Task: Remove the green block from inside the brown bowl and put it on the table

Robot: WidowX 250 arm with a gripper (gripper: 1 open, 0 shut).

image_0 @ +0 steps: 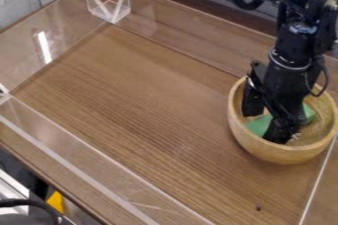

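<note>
The brown bowl (251,142) stands at the table's right side, near the right acrylic wall. Inside it lies the green block (302,123), mostly covered by my gripper; only small green patches show on either side of the fingers. My black gripper (275,120) reaches down into the bowl from above, open, its fingers straddling the block. I cannot tell whether the fingertips touch the block. The table (145,101) is dark-brown wood grain.
Low clear acrylic walls (79,185) run along the table's edges. A clear acrylic V-shaped piece (109,4) stands at the back left corner. The bowl sits close to the right wall (317,185).
</note>
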